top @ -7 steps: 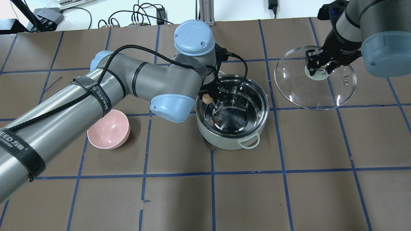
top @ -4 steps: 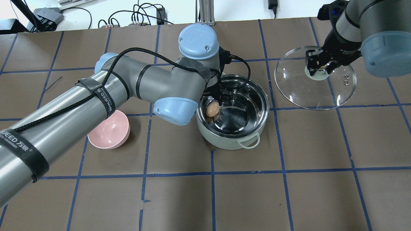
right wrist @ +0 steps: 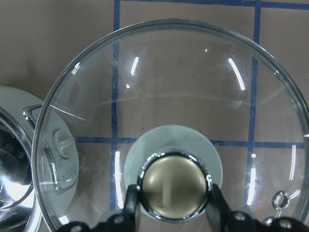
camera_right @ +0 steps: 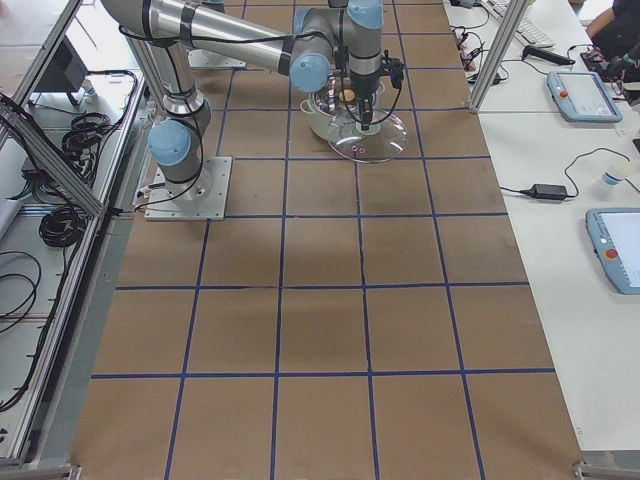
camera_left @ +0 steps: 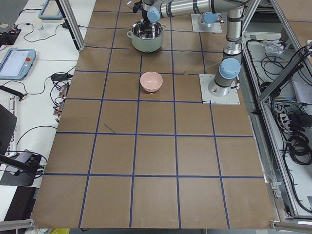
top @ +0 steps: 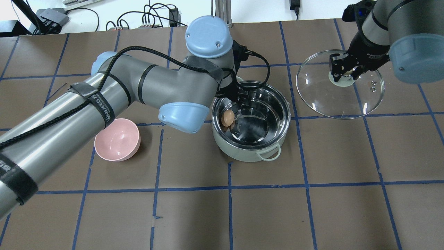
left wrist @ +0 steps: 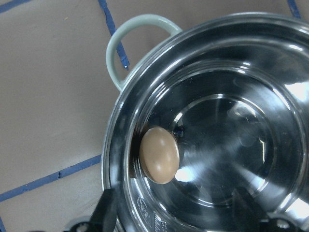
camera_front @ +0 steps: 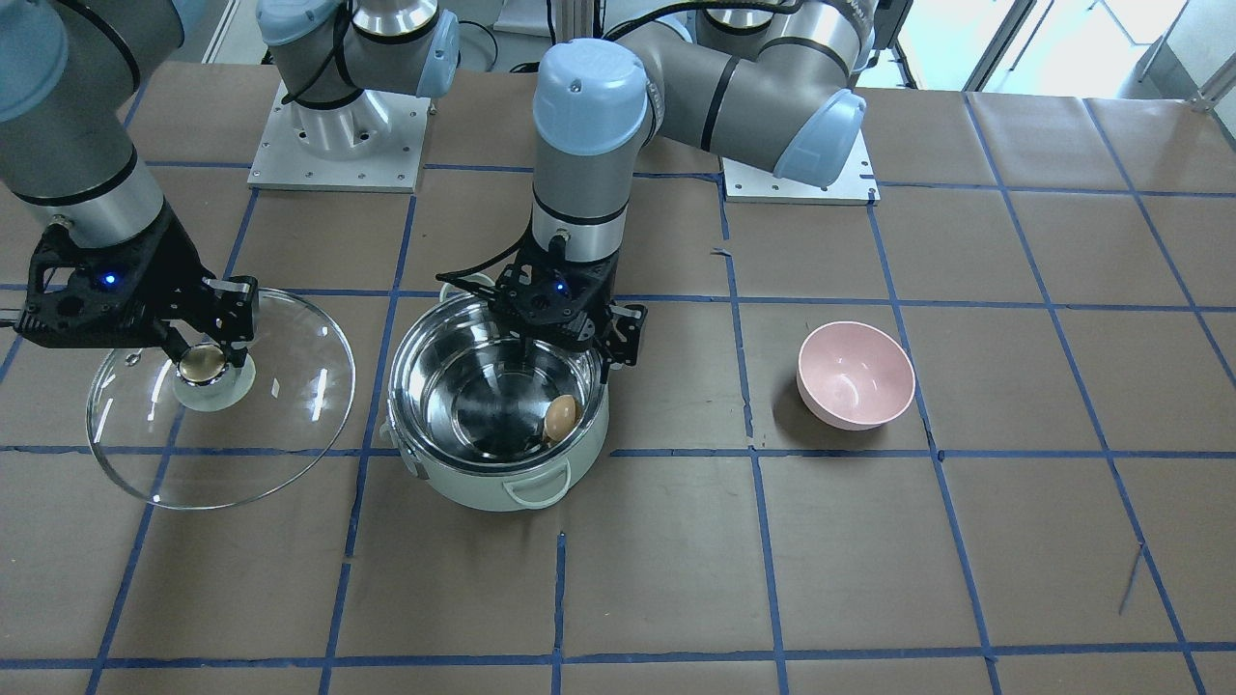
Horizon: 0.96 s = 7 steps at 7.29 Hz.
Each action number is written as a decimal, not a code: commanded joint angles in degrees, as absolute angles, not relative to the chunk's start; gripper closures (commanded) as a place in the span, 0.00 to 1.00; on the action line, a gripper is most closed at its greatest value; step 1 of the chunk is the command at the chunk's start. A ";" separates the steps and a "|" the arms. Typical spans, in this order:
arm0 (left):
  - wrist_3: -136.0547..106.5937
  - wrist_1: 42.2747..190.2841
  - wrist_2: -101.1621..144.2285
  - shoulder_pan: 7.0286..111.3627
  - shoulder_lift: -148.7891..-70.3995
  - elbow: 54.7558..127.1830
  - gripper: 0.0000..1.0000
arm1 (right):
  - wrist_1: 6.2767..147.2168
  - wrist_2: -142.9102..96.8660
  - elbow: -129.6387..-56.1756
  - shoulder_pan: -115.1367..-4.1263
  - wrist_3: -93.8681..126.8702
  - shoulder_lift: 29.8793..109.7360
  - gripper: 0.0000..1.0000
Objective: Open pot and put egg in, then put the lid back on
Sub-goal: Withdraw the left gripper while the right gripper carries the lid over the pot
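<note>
The pale mint-green pot (top: 242,152) stands open at the table's middle; it also shows in the front view (camera_front: 483,487). The tan egg (top: 227,118) lies inside against the steel wall, also in the front view (camera_front: 560,417) and the left wrist view (left wrist: 159,154). My left gripper (top: 239,99) (camera_front: 570,343) is open and empty over the pot's rim, just above the egg. My right gripper (top: 345,73) (camera_front: 205,359) is shut on the beige-gold knob (right wrist: 174,191) of the glass lid (top: 322,97) (camera_front: 290,425), which it holds to the pot's right.
A pink bowl (top: 117,139) (camera_front: 856,375) sits on the table to the pot's left, under my left forearm. The brown table carries a grid of blue tape lines. Cables and boxes lie beyond the far edge.
My left gripper carried the egg down into the pot, let it go and drew back up to the rim. The egg now rests in the pot. The right arm and lid stayed still.
</note>
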<state>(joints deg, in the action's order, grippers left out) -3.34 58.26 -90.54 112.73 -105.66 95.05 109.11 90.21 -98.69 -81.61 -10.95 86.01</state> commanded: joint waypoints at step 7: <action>0.88 99.75 -90.09 88.42 -84.90 84.47 0.00 | 116.52 90.70 -98.17 -107.47 22.94 83.07 0.74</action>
<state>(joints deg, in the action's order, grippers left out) 0.83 96.85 -90.41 88.77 -85.63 87.05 113.60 90.74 -98.06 -103.99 20.49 84.96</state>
